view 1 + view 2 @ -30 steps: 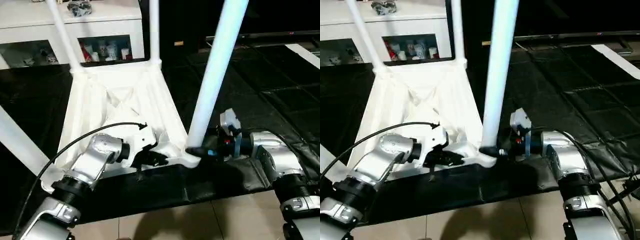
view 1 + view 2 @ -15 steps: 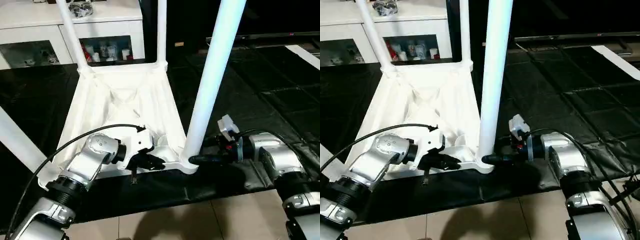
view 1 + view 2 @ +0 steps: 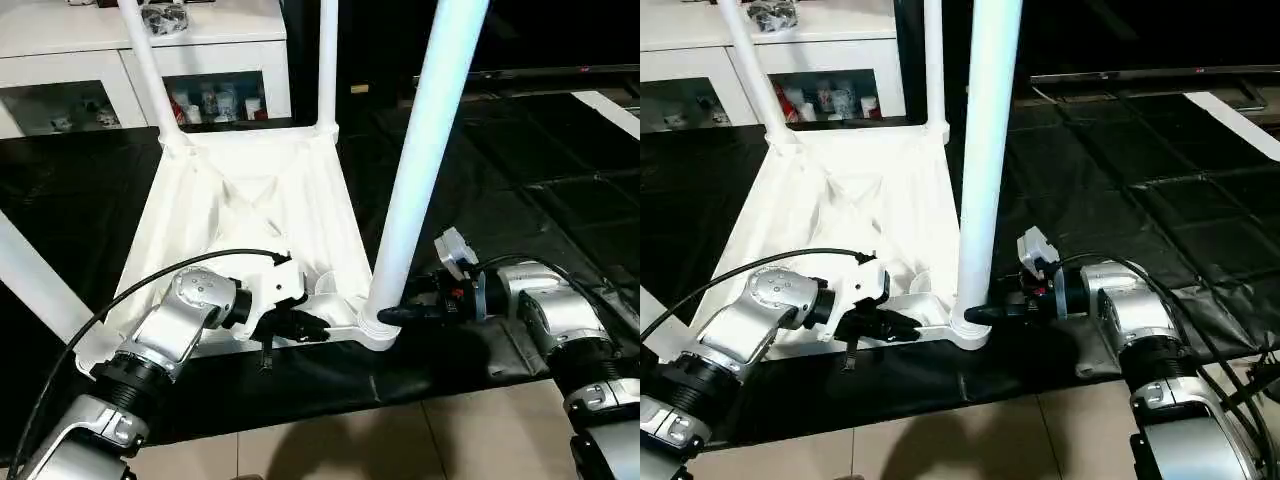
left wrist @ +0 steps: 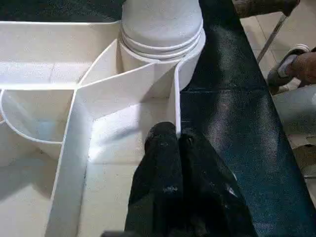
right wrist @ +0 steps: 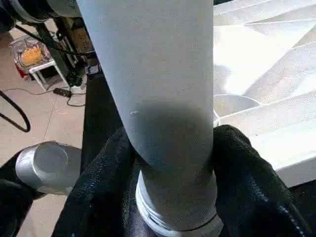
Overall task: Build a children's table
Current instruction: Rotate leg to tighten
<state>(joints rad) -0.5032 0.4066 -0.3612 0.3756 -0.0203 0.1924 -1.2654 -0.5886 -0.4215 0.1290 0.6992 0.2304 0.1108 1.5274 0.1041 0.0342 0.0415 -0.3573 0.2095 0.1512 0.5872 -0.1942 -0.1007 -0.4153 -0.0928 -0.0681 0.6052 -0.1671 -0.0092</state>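
Both grippers at the near corner of the upturned table.

The table lies upside down on a black mat, legs up, in front of a white cabinet. The right gripper closes its fingers around the near leg just above its corner socket. The left gripper, fingers pressed together, pinches the thin rim wall beside that same socket.

Upturned white table top with four upright legs blocks the centre; black mat at right lies open.
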